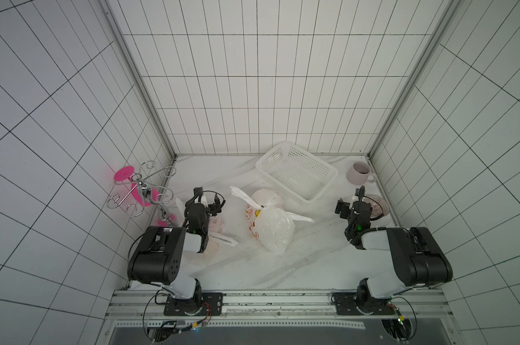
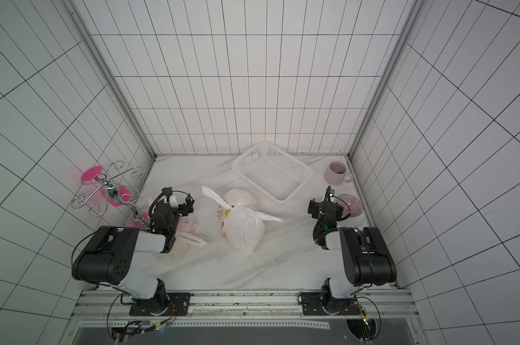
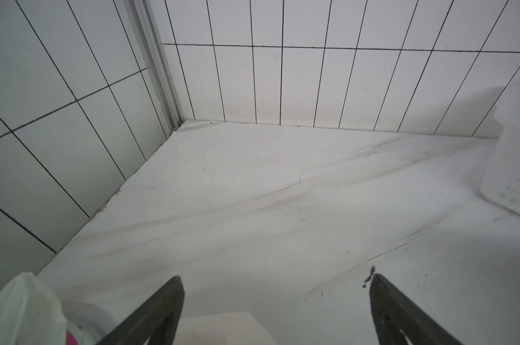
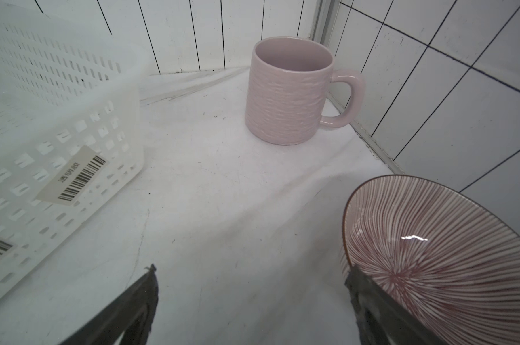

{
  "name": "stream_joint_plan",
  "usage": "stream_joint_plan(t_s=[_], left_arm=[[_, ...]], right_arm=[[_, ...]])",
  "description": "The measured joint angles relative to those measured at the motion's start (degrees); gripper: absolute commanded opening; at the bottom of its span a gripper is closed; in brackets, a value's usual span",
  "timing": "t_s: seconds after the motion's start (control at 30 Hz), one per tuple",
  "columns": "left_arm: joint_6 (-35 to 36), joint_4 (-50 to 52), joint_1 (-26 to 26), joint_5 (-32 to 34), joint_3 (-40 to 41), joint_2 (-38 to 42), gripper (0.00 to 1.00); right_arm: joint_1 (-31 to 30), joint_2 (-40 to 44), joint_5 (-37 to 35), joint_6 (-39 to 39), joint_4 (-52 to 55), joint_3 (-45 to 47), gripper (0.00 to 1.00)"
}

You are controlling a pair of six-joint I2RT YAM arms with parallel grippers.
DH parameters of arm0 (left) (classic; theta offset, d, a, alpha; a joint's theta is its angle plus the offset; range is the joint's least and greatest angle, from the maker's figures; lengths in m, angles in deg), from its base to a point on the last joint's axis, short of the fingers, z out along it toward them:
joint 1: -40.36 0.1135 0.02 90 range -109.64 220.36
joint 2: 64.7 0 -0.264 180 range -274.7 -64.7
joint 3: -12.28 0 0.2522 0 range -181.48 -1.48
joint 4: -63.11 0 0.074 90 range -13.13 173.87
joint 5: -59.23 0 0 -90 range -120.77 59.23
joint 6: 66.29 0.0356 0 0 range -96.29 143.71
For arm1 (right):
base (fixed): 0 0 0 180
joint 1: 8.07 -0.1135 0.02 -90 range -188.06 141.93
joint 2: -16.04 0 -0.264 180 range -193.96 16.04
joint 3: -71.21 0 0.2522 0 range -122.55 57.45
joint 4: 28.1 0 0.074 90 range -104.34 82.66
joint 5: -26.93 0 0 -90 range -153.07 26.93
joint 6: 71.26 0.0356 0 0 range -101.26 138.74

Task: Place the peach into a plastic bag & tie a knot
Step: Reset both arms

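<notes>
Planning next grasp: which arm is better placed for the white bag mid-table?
Left, likely: the left gripper hangs open beside the white bag; the right gripper, also open, sits farther off by the striped bowl.

At the middle of the desk (image 1: 312,260), a tied plastic bag (image 1: 275,231). Behind it and to the right, near the back wall, a basket (image 1: 297,176). Right of the basket, in the far right corner, a mug (image 1: 358,173), upright. Just in front of the mug, by the right wall, a bowl (image 1: 379,206); at the bowl's left rim, the right pincer (image 4: 252,270). Left of the tied bag, a second bag (image 1: 219,231), partly under the left arm (image 1: 163,254). By the left wall, a wire rack (image 1: 142,191). Above that second bag, the left pincer (image 3: 276,277).
</notes>
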Motion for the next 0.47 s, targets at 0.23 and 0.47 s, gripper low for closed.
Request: stream_joint_plan(t_s=[0.23, 0.47], left_arm=[[1.2, 0.1, -2.9, 4.0, -0.3, 0.0, 0.98], [1.6, 0.1, -2.9, 4.9, -0.3, 0.0, 0.98]], right_arm=[[0.3, 0.0, 0.2, 0.3, 0.0, 0.0, 0.98], [0.8, 0.0, 0.4, 0.4, 0.0, 0.0, 0.99]])
